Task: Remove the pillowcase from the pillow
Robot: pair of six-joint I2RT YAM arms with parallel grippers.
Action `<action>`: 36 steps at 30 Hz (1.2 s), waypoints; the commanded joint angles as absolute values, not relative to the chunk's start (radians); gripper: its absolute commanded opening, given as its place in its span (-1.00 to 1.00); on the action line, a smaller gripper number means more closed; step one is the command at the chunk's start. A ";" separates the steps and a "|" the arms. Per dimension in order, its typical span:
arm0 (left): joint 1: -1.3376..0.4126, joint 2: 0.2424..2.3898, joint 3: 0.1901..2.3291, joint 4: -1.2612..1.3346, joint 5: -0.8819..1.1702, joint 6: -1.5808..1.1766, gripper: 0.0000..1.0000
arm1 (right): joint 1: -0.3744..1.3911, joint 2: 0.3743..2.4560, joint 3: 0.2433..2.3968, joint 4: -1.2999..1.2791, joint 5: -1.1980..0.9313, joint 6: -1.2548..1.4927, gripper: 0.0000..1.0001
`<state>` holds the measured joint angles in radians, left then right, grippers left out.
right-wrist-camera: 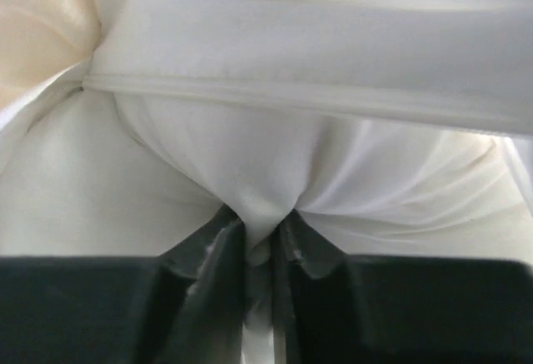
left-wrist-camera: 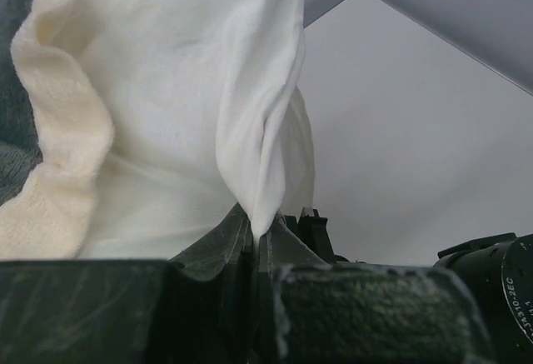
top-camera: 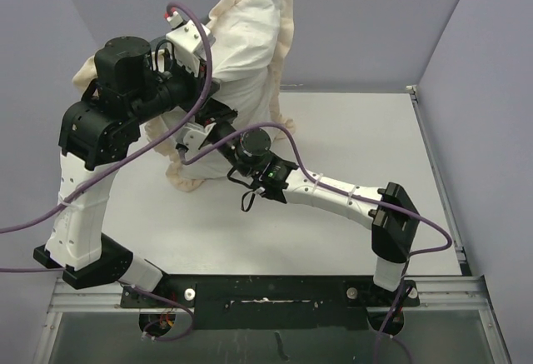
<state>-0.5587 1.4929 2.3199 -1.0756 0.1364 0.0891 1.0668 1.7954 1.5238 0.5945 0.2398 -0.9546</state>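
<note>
Mid-strip, we'd say. The pillowcase [top-camera: 286,14] hangs lifted over the back-left of the desk [top-camera: 350,131], white face toward the camera, its frill [top-camera: 187,177] bunched on the surface at the low end. The left claw [left-wrist-camera: 258,235] is up high, pressed together on a fold of the cover's white cloth. The right claw [right-wrist-camera: 260,232] is up high too, just below the left, pinching white cloth that comes out from under a hemmed band [right-wrist-camera: 291,89]. That's likely the pillow [right-wrist-camera: 250,156] at the opening, but it's white on white, so we can't be sure. The next move calls for pulling the grips apart: left hauls the cover up, right anchors down. Room: the back wall [top-camera: 350,14] sits close behind the bundle, so there's little travel there. Open desk lies to the right and toward us, up to the edge rail [top-camera: 435,172]. The purple cable [top-camera: 206,56] loops by the left wrist, so it's a snag risk.
</note>
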 commanded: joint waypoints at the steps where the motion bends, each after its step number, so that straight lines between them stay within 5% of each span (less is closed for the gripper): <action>1: -0.578 1.451 2.363 -1.080 0.206 0.108 -1.00 | 1.065 1.795 1.565 0.611 0.273 -0.912 -0.99; 21: -0.577 1.256 2.286 -0.769 -0.195 0.519 -1.00 | 0.914 1.668 1.356 0.243 0.448 -0.509 -1.00; 31: -0.576 1.165 1.919 -0.279 -0.434 0.792 -1.00 | 0.913 1.455 1.168 0.196 0.507 -0.372 -1.00; 36: -0.556 1.209 1.932 -0.162 -0.500 0.789 -1.00 | 0.914 1.302 1.022 0.152 0.508 -0.282 -1.00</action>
<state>-0.5922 1.2610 1.8576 -0.5484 -0.2844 0.7216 0.9825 1.3876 1.1416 0.3855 0.2810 -0.3923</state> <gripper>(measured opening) 0.009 0.087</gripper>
